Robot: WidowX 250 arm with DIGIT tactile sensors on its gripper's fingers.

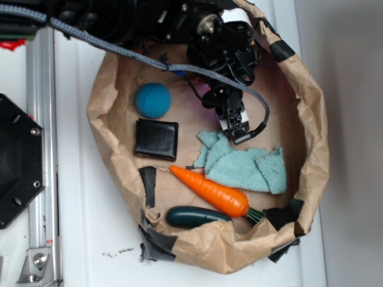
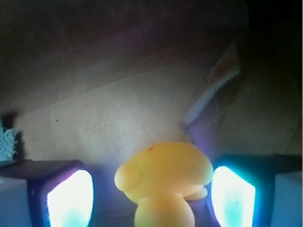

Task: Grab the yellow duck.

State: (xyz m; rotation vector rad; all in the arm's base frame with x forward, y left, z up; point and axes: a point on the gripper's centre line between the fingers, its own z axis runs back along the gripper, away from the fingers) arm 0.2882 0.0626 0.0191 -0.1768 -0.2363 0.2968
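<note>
The yellow duck (image 2: 163,182) is seen between the spread fingers (image 2: 71,198) of the tool (image 1: 230,122), neither pad touching it; being round and smooth, it may be squeezed out if closure is off-centre. Farther off, the paper-bag tray (image 1: 311,143) holds a carrot (image 1: 209,191), cloth (image 1: 245,164), black pouch (image 1: 157,139) and teal ball (image 1: 153,100).

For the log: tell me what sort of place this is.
Probably a lab robot test bench, not a home. A crumpled brown paper enclosure patched with black tape sits on a white tabletop beside a metal rail. It holds toys: a teal ball, a carrot, a yellow duck.
</note>
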